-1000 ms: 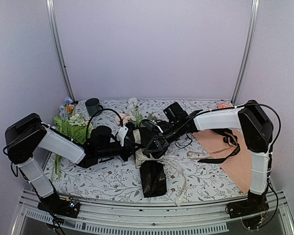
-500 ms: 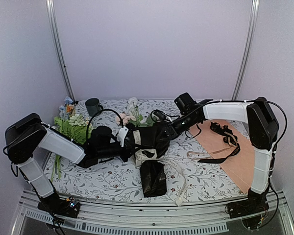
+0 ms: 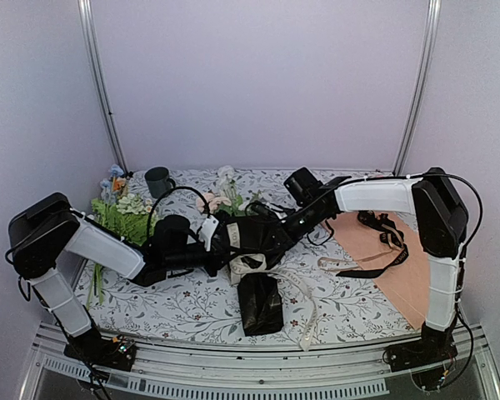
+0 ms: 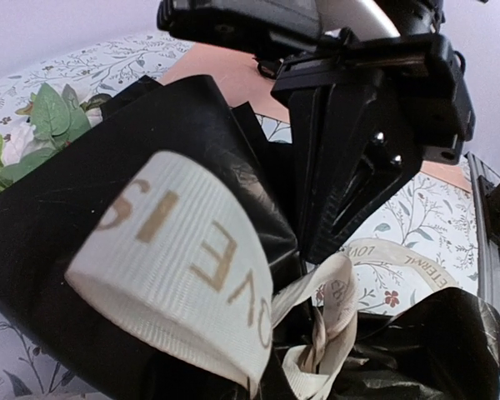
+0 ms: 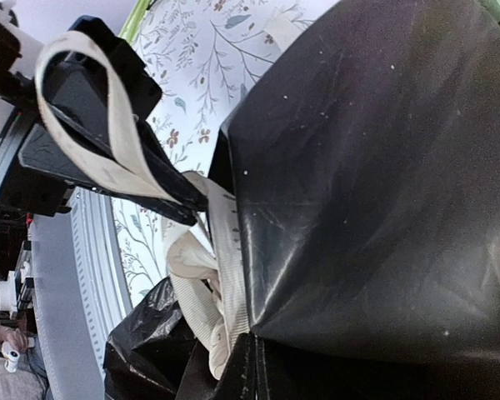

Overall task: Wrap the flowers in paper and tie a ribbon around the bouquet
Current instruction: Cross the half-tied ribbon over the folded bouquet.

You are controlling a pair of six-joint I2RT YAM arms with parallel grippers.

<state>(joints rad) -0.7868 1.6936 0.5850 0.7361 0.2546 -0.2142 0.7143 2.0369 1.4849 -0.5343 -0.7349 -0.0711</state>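
Observation:
The bouquet (image 3: pixel 252 243) lies across the middle of the table. Its pink and white flowers (image 3: pixel 223 201) point to the back and its black paper (image 3: pixel 261 305) reaches toward the front edge. The cream ribbon (image 3: pixel 252 267) is bunched at its waist, with ends trailing right (image 3: pixel 303 307). My left gripper (image 3: pixel 230 240) comes in from the left. In the right wrist view its tips (image 5: pixel 192 198) are shut on a loop of ribbon (image 5: pixel 121 142). My right gripper (image 5: pixel 262 360) is shut, its tips against the paper (image 5: pixel 375 167) beside the ribbon knot; whether anything is pinched is hidden.
A leftover bunch of flowers (image 3: pixel 121 210) and a grey cup (image 3: pixel 158 180) stand at the back left. A peach sheet (image 3: pixel 393 268) with a black strap ribbon (image 3: pixel 382 235) on it lies at the right. The metal rail (image 3: pixel 250 367) runs along the front.
My right gripper has closed. Its arm lifted back toward the right, then came down again onto the bouquet's waist. The left arm and the bouquet stayed put.

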